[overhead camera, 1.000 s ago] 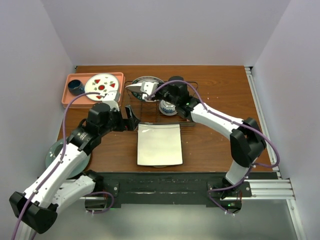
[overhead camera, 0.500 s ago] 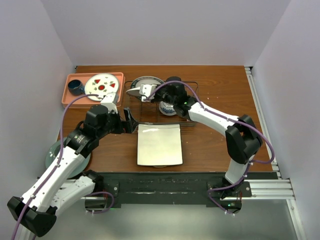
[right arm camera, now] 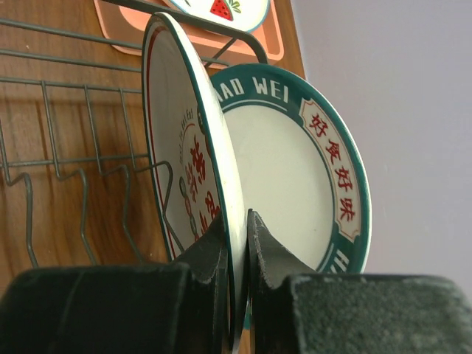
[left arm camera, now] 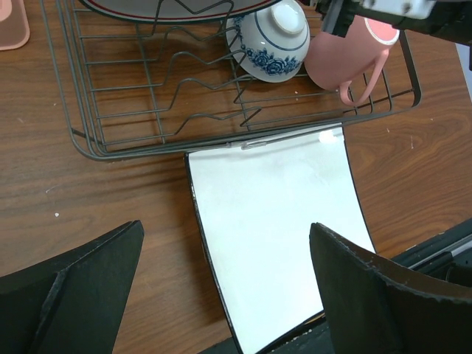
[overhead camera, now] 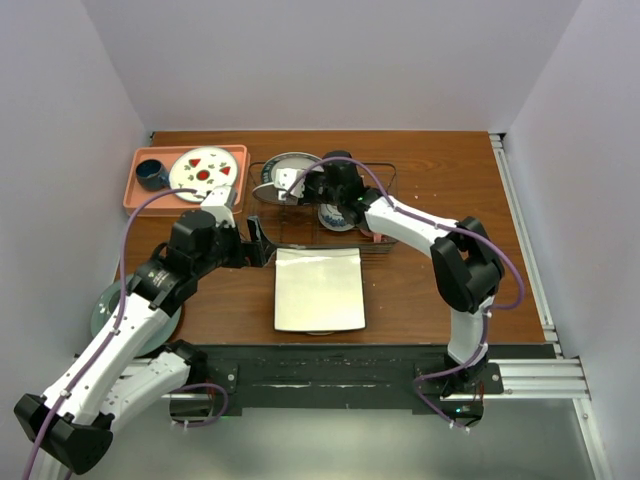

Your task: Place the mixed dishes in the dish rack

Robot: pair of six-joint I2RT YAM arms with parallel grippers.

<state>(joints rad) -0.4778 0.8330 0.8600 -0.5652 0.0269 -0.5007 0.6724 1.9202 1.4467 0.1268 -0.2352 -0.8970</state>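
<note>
Since a second ago my right arm has swung left along the wire rack [left arm camera: 158,96], standing the red-lettered plate [right arm camera: 188,147] nearly upright just in front of the teal-rimmed plate [right arm camera: 280,169]; the right gripper [right arm camera: 240,225] pinches its glossy rim, hiding the lower edge; the left gripper [left arm camera: 225,243] hangs spread wide over the smooth square plate [left arm camera: 280,192], whose far edge meets the rack's front; mug [left arm camera: 343,63] and bowl [left arm camera: 273,37] sit at the rack's right end, the mug partly cut off; the green plate [overhead camera: 103,305] is mostly under my left arm; bare wood flanks the square plate.
</note>
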